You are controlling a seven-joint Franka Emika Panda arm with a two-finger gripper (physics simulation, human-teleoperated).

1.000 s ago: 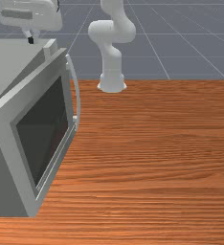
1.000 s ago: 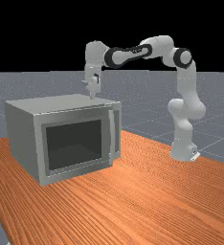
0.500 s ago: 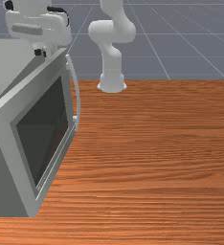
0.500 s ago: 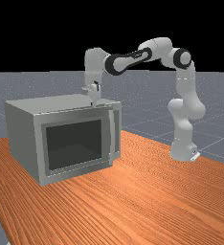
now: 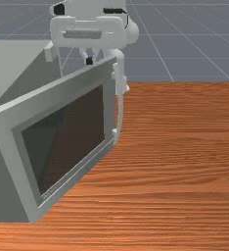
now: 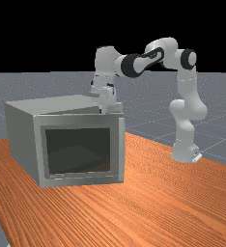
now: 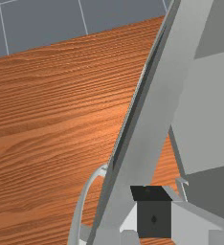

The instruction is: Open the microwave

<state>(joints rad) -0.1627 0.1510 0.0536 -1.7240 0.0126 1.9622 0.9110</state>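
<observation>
The end effector point(image 5: 89, 61) points downward at the top of the microwave's door point(image 5: 110, 98), close to the door's free edge. It is on the door's inner side, near the wedge-shaped gap between door and body; whether it touches the door cannot be told. Whether it is spread or pressed together cannot be told either.

The door is partly open, upright, angled away from the front of the grey body. Its curved, pale handle point(image 5: 120, 105) runs up and down beside the free edge, on the outer face, so the door stands between the end effector and the handle. A dark window point(image 5: 72, 139) is set in the door frame.

Farther along, the door meets the microwave body point(image 5: 11, 61), a large grey box on the front view's left. A small pale block point(image 5: 50, 51) sits at the top of its front, across the gap from the door.

The orange-brown wooden counter point(image 5: 180, 162) lies beneath. In the far view, the white and grey arm point(image 6: 165, 48) rises from its base point(image 6: 184, 153), well apart from the microwave, and reaches above the counter.
</observation>
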